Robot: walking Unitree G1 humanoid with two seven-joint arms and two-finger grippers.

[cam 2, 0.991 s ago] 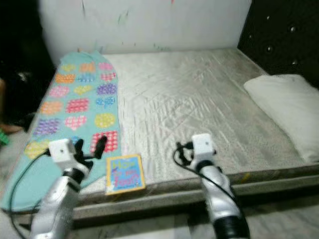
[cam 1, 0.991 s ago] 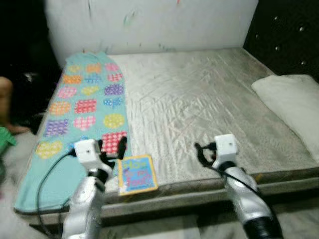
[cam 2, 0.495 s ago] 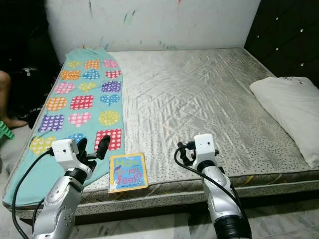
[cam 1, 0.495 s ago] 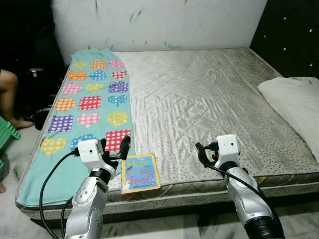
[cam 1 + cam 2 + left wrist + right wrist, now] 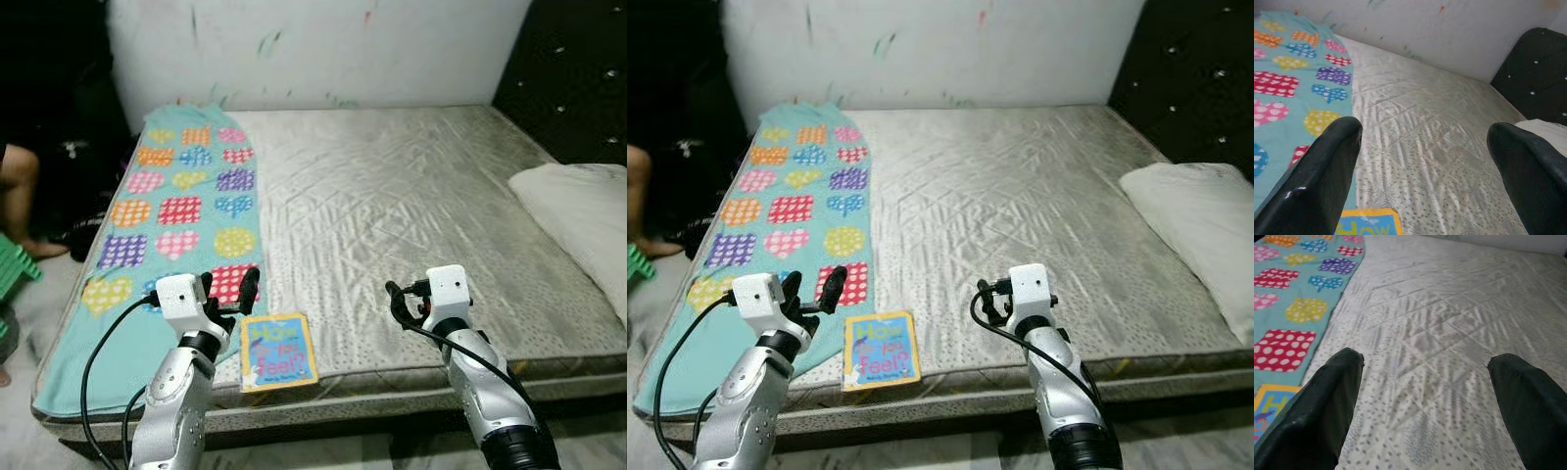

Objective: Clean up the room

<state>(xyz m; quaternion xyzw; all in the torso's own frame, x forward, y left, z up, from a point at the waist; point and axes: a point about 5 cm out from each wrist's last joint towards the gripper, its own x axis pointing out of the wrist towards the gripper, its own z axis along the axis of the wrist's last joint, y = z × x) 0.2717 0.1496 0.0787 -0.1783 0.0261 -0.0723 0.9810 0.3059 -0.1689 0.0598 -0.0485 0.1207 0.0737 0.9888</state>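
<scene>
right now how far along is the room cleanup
Early. Nothing looks put away yet: the book lies at the mattress edge, beside the heart-patterned blanket. The left gripper hovers open just by the book; the right gripper is open over bare mattress. The pillow sits at the right.

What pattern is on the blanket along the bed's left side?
Teal blanket with multicoloured polka-dot hearts, clearest in the left eye view.

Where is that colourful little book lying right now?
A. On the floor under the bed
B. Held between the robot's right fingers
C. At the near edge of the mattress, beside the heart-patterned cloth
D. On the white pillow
C. The book lies flat at the near edge of the mattress, right beside the teal heart-patterned cloth, just ahead of the open left gripper.
</scene>
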